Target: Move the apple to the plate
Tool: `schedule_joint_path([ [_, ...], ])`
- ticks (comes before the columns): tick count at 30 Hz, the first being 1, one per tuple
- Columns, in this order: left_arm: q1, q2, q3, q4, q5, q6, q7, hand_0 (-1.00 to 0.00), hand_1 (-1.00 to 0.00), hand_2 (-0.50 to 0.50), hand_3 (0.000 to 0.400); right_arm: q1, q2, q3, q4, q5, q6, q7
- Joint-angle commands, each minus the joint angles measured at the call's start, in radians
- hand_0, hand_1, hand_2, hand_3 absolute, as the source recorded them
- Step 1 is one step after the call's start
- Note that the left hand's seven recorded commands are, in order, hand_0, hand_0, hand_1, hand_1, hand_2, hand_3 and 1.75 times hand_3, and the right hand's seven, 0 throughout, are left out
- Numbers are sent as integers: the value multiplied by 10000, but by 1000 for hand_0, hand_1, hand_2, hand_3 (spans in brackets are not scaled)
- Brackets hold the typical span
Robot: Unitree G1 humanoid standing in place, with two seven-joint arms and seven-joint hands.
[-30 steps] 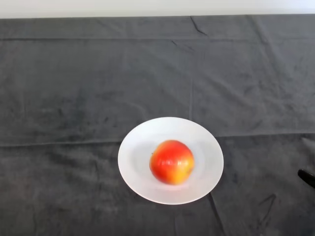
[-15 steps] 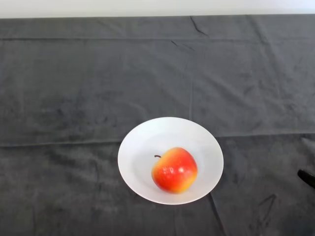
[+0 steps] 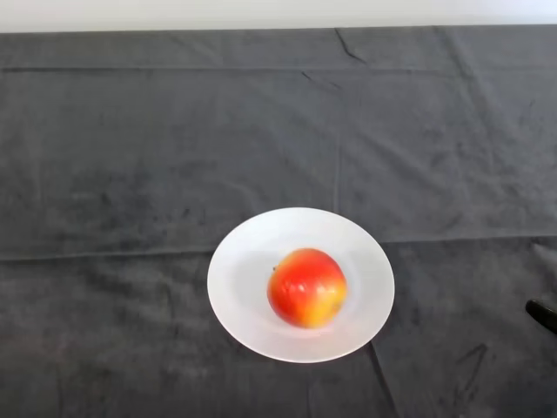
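Head view, looking down on a table covered by a dark grey cloth [image 3: 130,157]. A white plate [image 3: 239,261] lies on the cloth toward the near edge of the table, roughly midway between its left and right sides. The apple [image 3: 306,287], red shading to yellow-orange, sits inside the plate, slightly right of and nearer than the plate's centre, with white plate showing all round it. A small dark mark, possibly the stem, shows at its upper left. The cloth carries straight fold creases: one running left to right near the far edge, one running left to right level with the plate's far half, and one running from the far edge down toward the plate. A narrow pale strip [image 3: 278,13] runs beyond the far edge of the cloth. A small dark object [image 3: 543,315], too little of it visible to identify, shows at the right border. No part of the robot's hand appears, so its state cannot be told.
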Motion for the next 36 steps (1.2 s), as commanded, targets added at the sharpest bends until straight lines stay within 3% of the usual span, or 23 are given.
schedule_joint_path([
  [1, -526, 991, -189, 458, -142, -311, 141, 0, 0, 0, 0, 256, 114, 149, 344, 396, 199, -57],
  [36, -492, 1070, -440, 531, -366, -343, 208, 0, 0, 0, 0, 255, 106, 162, 347, 407, 190, -64],
])
